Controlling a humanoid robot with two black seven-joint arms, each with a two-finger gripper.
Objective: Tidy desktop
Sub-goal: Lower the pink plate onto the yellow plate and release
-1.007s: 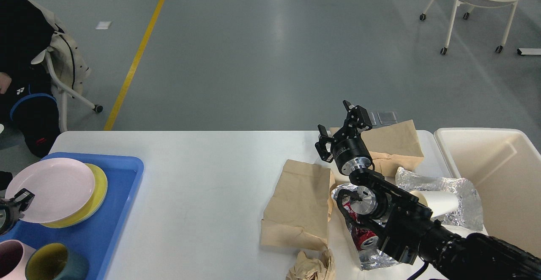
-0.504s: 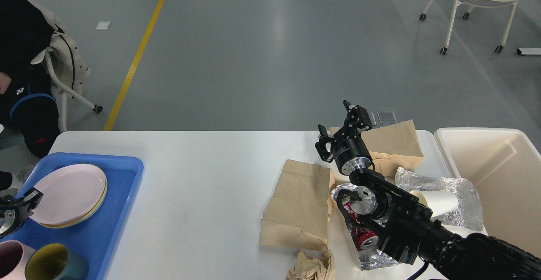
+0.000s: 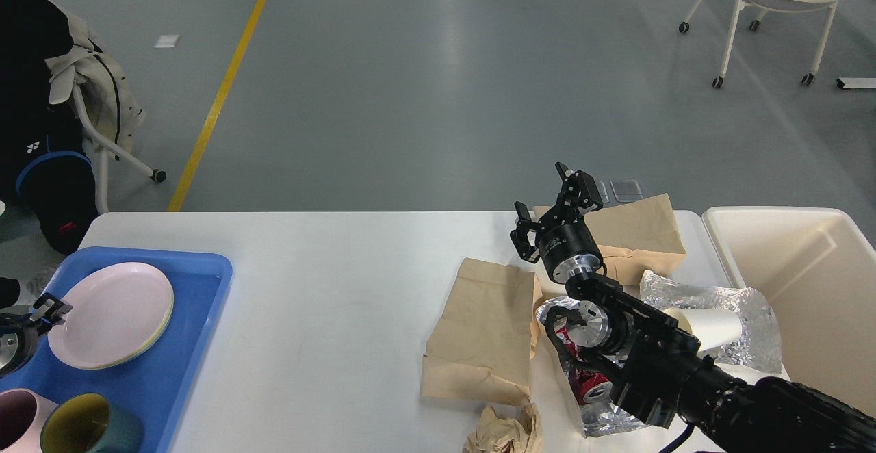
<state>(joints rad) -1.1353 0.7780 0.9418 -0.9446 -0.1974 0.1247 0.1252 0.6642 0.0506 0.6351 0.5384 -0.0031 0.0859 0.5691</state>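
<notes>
The white desktop (image 3: 328, 268) holds a blue tray (image 3: 198, 282) at the left and litter at the right. A pink plate (image 3: 113, 313) lies flat in the tray on a yellow plate whose rim barely shows. My left gripper (image 3: 42, 308) is at the pink plate's left rim, mostly cut off by the view's edge. My right gripper (image 3: 551, 203) is open and empty, raised above the litter between two brown paper bags, one flat (image 3: 486, 330) and one at the back (image 3: 636, 230).
A pink mug (image 3: 17, 422) and a teal mug (image 3: 89, 429) stand at the tray's front. Crumpled foil (image 3: 712, 299), a paper cup (image 3: 705, 326), a red can (image 3: 588, 384) and crumpled paper (image 3: 503, 432) lie by my right arm. A cream bin (image 3: 821, 289) stands at the right.
The pink plate, held tilted above the tray by my left gripper, has come down flat onto the yellow plate. My right arm has not moved.
</notes>
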